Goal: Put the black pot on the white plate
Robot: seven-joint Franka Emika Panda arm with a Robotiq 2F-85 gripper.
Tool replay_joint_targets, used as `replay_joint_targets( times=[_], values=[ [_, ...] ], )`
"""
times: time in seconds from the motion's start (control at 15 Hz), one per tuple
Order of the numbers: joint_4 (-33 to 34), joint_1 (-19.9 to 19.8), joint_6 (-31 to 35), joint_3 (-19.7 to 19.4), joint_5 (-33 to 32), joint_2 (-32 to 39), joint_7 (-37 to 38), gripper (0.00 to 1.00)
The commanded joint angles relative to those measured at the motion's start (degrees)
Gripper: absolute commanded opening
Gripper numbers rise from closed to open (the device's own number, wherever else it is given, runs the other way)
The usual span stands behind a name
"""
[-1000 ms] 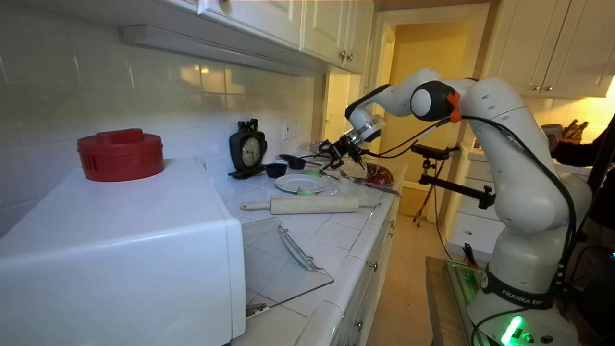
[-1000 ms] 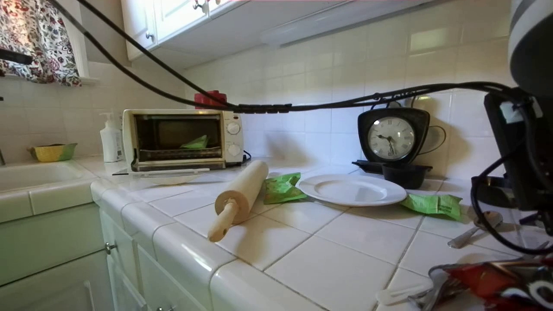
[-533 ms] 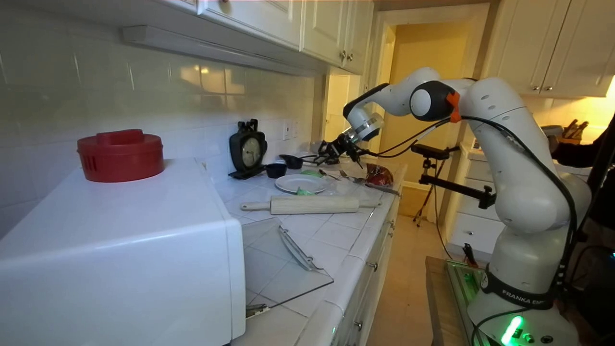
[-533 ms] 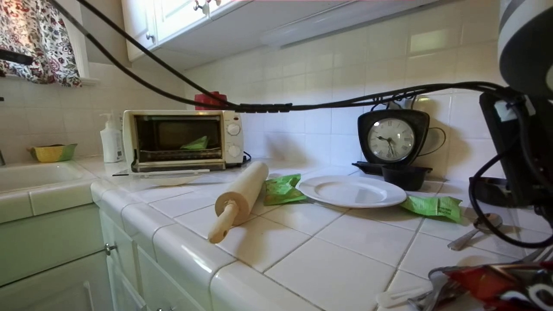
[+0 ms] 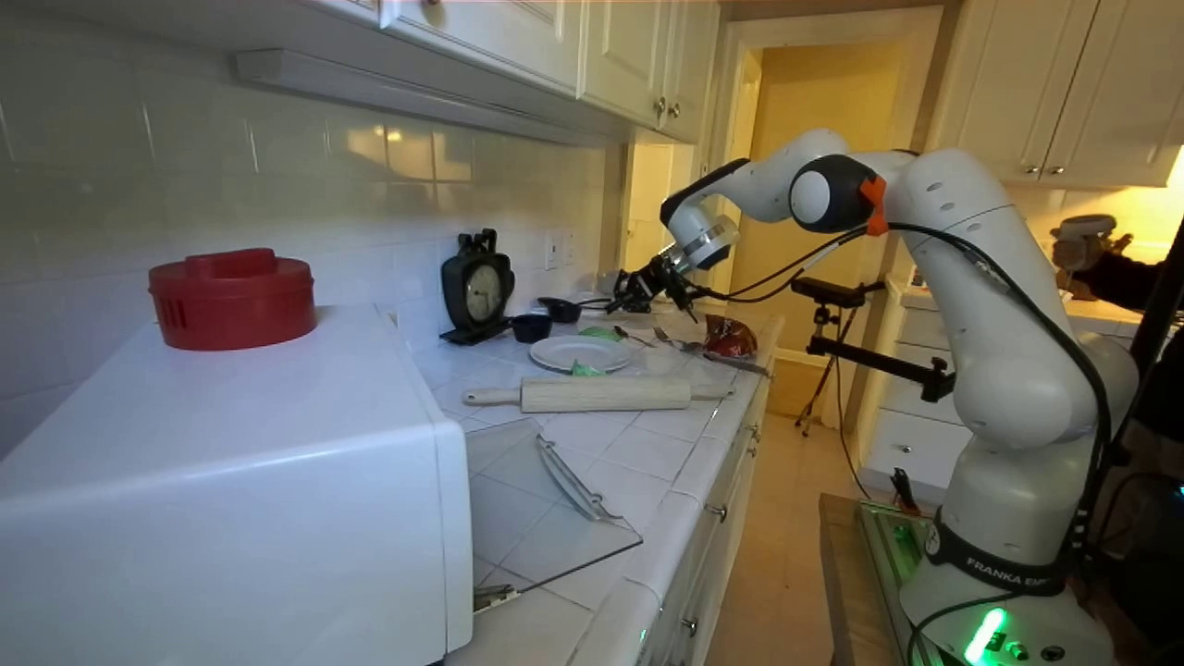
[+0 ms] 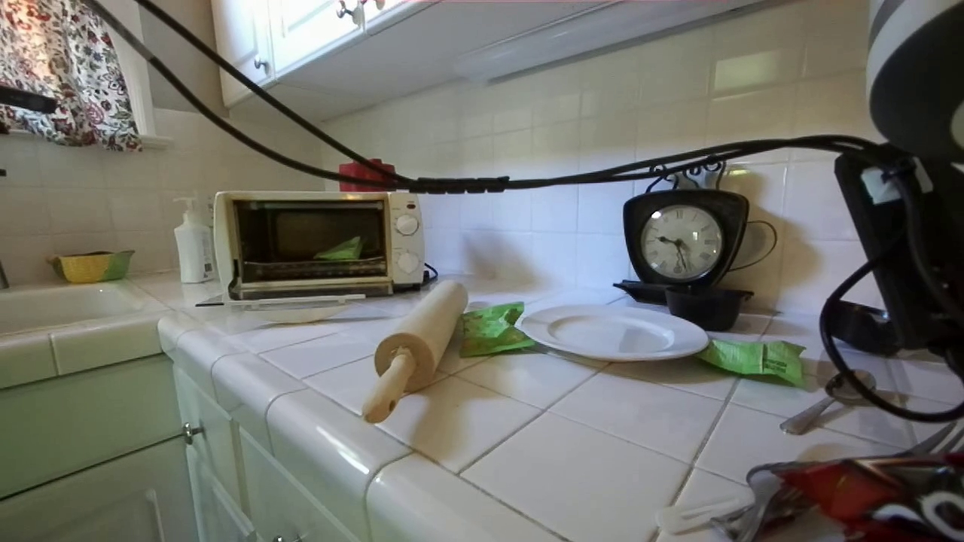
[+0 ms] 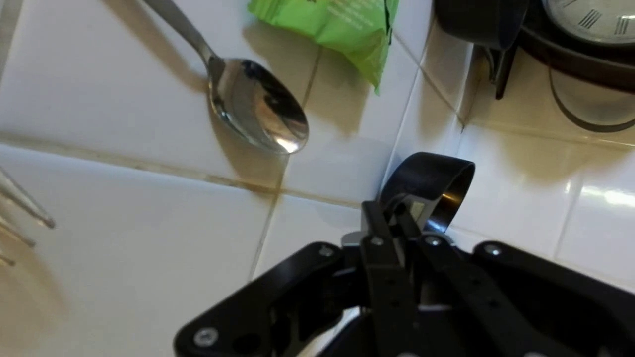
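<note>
At frame right, the black pot (image 6: 866, 331) is newly tilted, pinched by the nearly closed gripper (image 7: 389, 212), so lifting seems begun.

There are two pots (image 7: 421, 173), one plate (image 6: 614, 331), one claw (image 7: 391, 213) and one arm (image 5: 976, 314). The tabletop (image 6: 580, 467) also has one clock (image 6: 681, 241), one rolling pin (image 6: 425, 335), one spoon (image 7: 260, 106), one red bag (image 5: 729, 338) and two green packets (image 6: 497, 329) (a third green piece (image 6: 343, 248) shows inside the one oven (image 5: 231, 462)). Forks (image 7: 15, 191) lie there as well, their number unclear, though three tine tips (image 7: 47, 222) show in the wrist view. Dials (image 6: 407, 224) come to two, red tubs (image 5: 231, 305) to one, bottles (image 6: 196, 245) to one.
</note>
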Motion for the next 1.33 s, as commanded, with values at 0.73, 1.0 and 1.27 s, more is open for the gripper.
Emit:
replay_joint_targets(
  times=[0.73, 1.0, 1.27],
  values=[
    [-32.20, 7.80, 15.51, -5.28, 0.59, -25.95, -4.41, 0.02],
    [-33.77, 11.87, 19.69, -6.02, -1.75, -28.14, -5.61, 0.02],
    [-34.40, 17.21, 26.03, -4.92, -4.96, -29.80, -5.28, 0.02]
  ],
)
